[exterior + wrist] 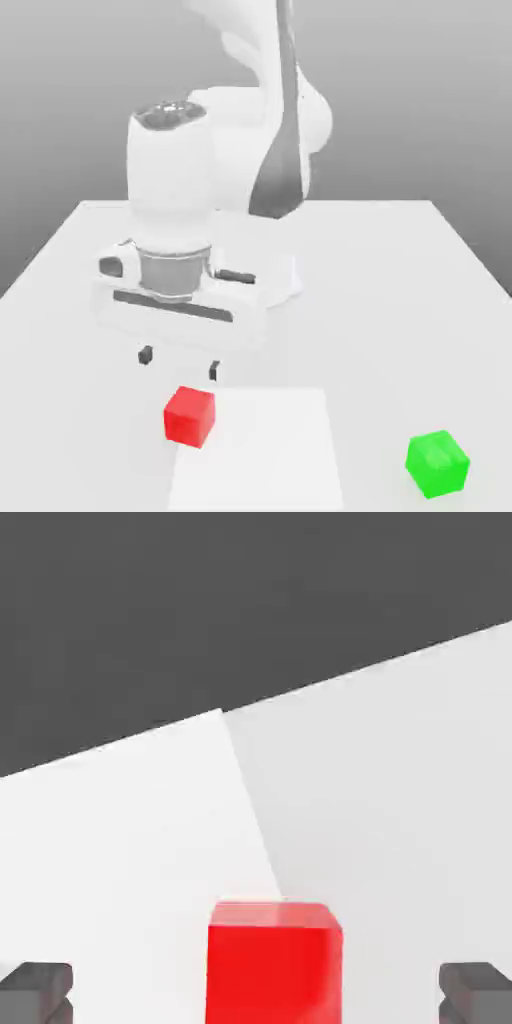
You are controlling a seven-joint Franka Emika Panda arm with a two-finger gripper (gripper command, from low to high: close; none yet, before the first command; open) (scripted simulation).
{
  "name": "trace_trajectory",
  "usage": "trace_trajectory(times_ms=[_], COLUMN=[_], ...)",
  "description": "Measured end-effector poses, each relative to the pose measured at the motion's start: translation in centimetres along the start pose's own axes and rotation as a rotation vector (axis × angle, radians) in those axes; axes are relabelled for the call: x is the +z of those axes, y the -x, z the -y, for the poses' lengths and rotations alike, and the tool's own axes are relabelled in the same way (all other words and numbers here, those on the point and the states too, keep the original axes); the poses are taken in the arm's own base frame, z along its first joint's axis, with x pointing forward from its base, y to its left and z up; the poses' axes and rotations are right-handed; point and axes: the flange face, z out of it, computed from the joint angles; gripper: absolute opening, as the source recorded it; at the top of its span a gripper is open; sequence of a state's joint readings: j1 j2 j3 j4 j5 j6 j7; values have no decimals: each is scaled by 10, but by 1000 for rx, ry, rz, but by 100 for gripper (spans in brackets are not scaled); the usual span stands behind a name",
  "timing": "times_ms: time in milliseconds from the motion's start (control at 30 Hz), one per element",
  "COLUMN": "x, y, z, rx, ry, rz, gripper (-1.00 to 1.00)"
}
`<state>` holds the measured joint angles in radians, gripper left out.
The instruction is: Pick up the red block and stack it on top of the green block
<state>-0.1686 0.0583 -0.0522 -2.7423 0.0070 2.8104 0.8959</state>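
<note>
The red block (pixel 189 415) is a small bright red cube resting on the white table (pixel 400 300), near its front edge. My gripper (pixel 180 362) hangs open just above and behind the cube, touching nothing. In the hand view the red block (pixel 273 962) lies between the two dark fingertips (pixel 36 992), which stand far apart on either side of it. The green block (pixel 437 463) sits alone at the front of the table, toward the exterior view's right, well away from the red cube.
A paler square patch (pixel 265 450) marks the table surface beside the red block. The arm's white body (pixel 230 150) rises over the middle of the table. The table's far edge (pixel 300 687) meets a dark background in the hand view.
</note>
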Motion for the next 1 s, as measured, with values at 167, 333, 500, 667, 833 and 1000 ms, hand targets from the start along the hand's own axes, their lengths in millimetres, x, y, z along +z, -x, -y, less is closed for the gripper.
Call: trace_trajectory(times_ms=[167, 333, 500, 667, 833, 1000], x=[53, 58, 41, -3, -20, -37], y=[2, 3, 2, 15, 100, 208], z=[-3, -3, -2, 14, 104, 171], rx=[1, 0, 1, -31, -155, -246], ry=[7, 7, 6, 8, 12, 8], rz=[7, 6, 7, 7, 6, 7], gripper=[0, -100, -100, -100, -100, -100])
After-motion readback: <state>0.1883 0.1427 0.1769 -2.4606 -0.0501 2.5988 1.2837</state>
